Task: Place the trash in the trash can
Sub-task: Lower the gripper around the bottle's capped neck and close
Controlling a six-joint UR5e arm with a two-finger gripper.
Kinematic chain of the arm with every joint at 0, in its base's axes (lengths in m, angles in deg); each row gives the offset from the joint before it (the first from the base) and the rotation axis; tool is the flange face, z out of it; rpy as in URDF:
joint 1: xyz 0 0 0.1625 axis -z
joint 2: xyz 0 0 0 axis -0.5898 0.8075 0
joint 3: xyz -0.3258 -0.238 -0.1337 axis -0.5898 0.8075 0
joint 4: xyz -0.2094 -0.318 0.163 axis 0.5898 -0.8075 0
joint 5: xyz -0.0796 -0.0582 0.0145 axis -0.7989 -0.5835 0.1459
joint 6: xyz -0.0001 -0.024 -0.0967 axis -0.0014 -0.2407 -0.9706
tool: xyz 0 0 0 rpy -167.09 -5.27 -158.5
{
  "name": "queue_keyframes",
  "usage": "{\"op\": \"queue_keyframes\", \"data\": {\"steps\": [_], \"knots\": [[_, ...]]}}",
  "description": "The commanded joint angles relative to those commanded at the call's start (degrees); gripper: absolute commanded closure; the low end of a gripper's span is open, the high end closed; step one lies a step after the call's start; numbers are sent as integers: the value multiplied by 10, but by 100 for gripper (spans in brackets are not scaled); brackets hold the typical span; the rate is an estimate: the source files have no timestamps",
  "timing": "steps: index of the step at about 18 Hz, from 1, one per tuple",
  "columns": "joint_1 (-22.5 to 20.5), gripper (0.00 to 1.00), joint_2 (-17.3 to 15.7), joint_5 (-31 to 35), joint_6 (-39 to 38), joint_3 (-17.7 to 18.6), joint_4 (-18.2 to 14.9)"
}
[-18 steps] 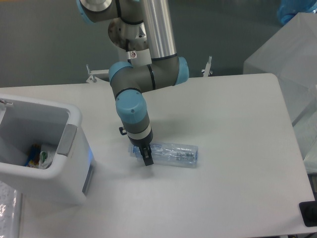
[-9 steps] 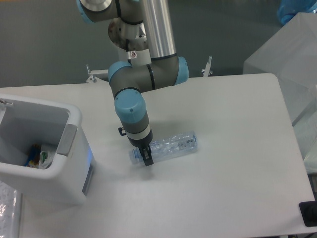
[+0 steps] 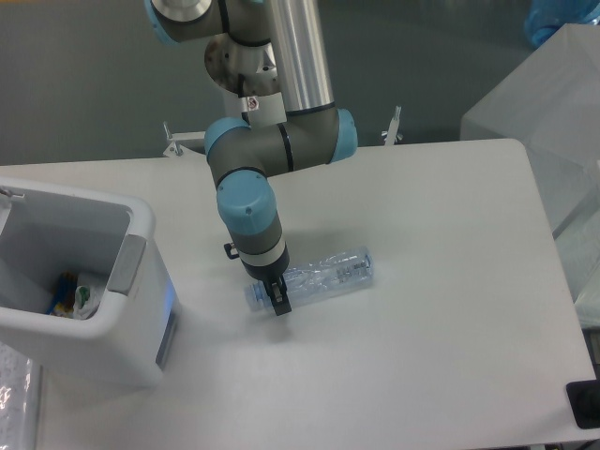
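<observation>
Clear crinkled plastic marks the bottle, which lies on its side on the white table, its pale blue cap end pointing toward the trash can and its base tilted up and away to the right. The gripper comes straight down over the cap end, a dark finger showing in front of the neck. The fingers appear to be closed on the bottle near the cap, though from this angle the far finger is hidden, so the hold cannot be confirmed outright.

Inside the trash can, at the left edge of the table, a crumpled white wrapper with green marks already lies on the bottom beside a blue-and-yellow packet. So that part of the job looks done. What remains, by my reading, is the bottle: it has yet to be lifted, carried left over the rim and let go inside. The can stands well apart from the bottle, its opening unobstructed.
</observation>
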Motion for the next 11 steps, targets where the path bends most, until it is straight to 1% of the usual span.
{"op": "queue_keyframes", "data": {"steps": [6, 8, 11], "knots": [[1, 22, 3, 0, -1, -1, 0], [1, 33, 3, 0, -3, -1, 0], [1, 39, 1, 0, -4, -2, -1]]}}
